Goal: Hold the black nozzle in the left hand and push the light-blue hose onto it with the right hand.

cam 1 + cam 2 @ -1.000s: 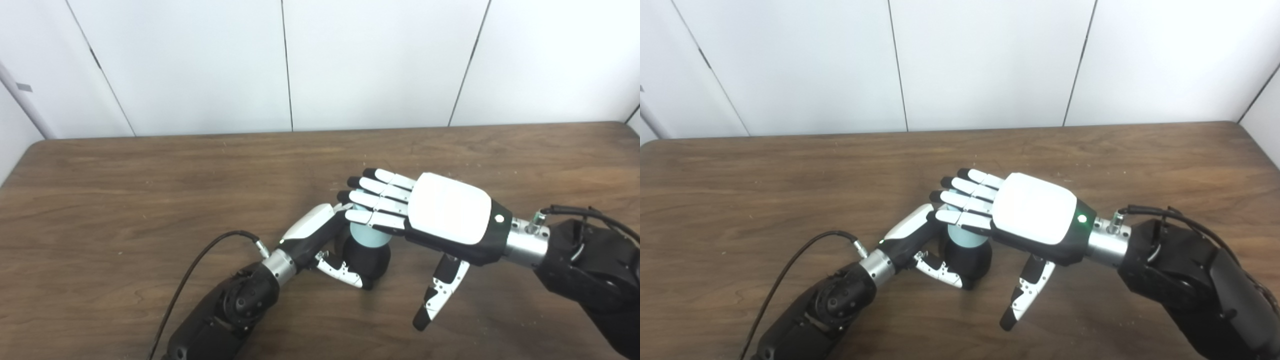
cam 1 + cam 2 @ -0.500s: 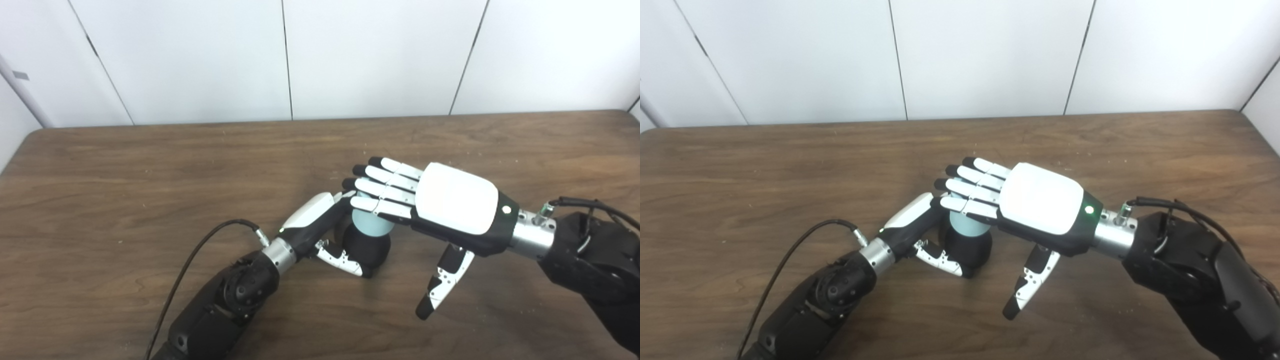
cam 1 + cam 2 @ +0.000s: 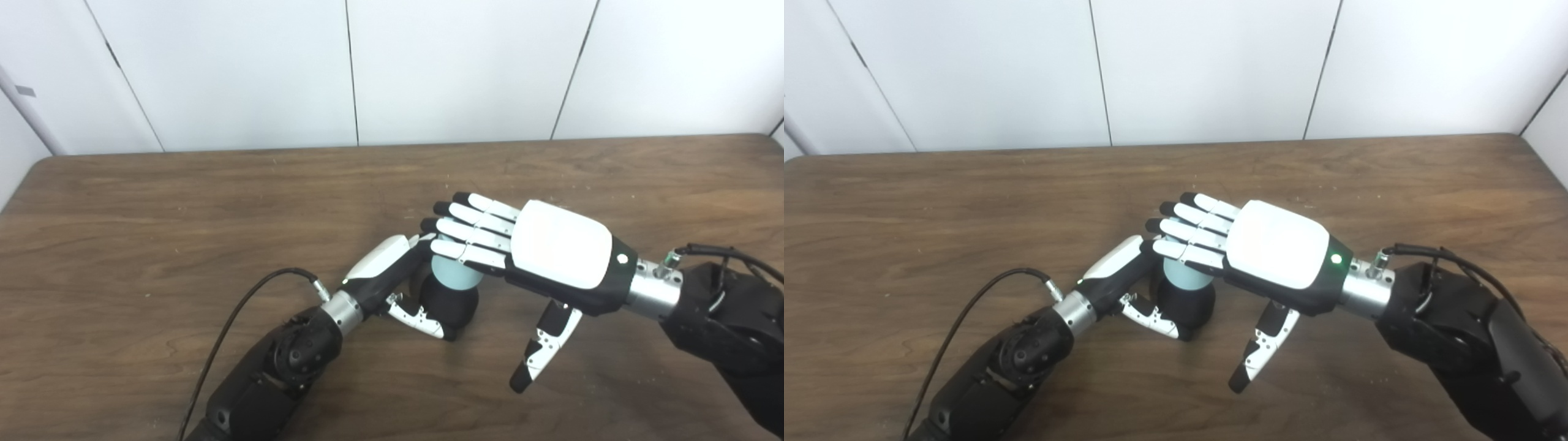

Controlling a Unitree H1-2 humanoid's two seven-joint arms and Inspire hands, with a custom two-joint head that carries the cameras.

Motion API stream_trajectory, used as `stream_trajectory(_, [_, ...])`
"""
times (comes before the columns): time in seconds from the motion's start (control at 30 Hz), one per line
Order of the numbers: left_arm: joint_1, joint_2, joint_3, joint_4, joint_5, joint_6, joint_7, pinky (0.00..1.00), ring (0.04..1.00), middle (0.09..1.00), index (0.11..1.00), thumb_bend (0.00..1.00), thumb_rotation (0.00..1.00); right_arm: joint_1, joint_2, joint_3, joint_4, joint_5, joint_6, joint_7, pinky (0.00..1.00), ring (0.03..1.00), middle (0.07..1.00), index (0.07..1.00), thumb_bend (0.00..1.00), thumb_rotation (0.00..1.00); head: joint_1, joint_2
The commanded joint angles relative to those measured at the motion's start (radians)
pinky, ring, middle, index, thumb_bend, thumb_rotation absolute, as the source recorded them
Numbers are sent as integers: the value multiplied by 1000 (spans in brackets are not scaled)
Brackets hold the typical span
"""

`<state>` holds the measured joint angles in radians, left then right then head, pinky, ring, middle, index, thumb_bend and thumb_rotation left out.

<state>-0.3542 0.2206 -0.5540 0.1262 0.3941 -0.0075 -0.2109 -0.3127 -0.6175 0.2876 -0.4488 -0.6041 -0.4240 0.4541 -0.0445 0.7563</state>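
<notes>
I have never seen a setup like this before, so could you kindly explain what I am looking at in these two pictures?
This is a humanoid robot seen from two cameras on its own head, set side by side, so both pictures show one scene. Its arms enter from the bottom edge. On the brown wooden table stands a rounded black nozzle with a short light-blue hose on top of it. The left hand is wrapped around the nozzle, its thumb across the front. The right hand lies flat, fingers straight, on the top of the hose, its thumb hanging down free. Behind the table are plain white wall panels.
</notes>
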Motion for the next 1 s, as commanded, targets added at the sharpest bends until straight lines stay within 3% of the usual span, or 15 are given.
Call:
stream_trajectory(0.0, [106, 65, -56, 90, 40, 171, -158, 1000, 988, 812, 480, 522, 64, 16, -27, 21, 21, -19, -32, 36, 999, 1000, 1000, 974, 840, 693, 0, 1])
stream_trajectory(0.97, [107, 64, -58, 82, 41, 178, -160, 1000, 988, 812, 480, 522, 64, -33, -26, 69, 44, -60, -27, 55, 1000, 1000, 1000, 966, 825, 703, 0, 4])
